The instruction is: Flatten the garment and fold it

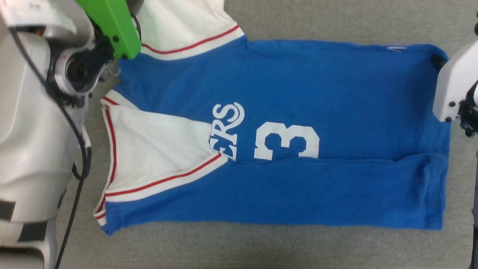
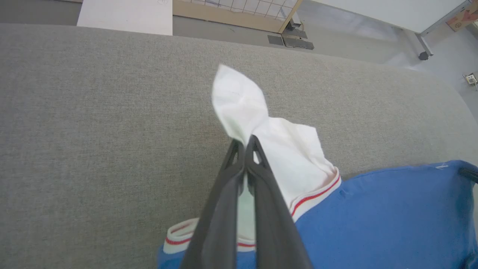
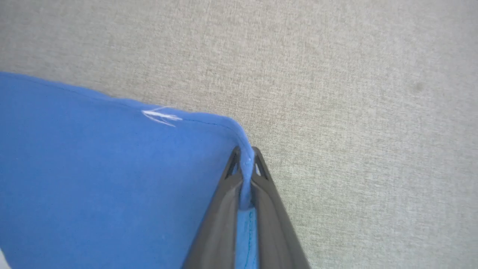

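Note:
The garment [image 1: 298, 93] is a royal-blue shirt with white sleeves, red stripe trim and a white "3" and "ERS". It lies spread sideways on the grey surface, its near long edge folded over onto the body with one sleeve [image 1: 157, 149] tucked in. In the left wrist view my left gripper [image 2: 244, 144] is shut on the far white sleeve [image 2: 242, 101], lifted slightly off the surface. In the right wrist view my right gripper [image 3: 246, 155] is shut on the blue hem corner [image 3: 239, 130]. That corner sits at the far right [image 1: 435, 56] in the head view.
The grey fabric-covered table [image 1: 336, 18] runs all round the shirt. My left arm's pale body and black cable [image 1: 80, 179] stand at the left edge. Past the table's far rim lie the floor, a white board [image 2: 127, 15] and a wooden frame [image 2: 231, 15].

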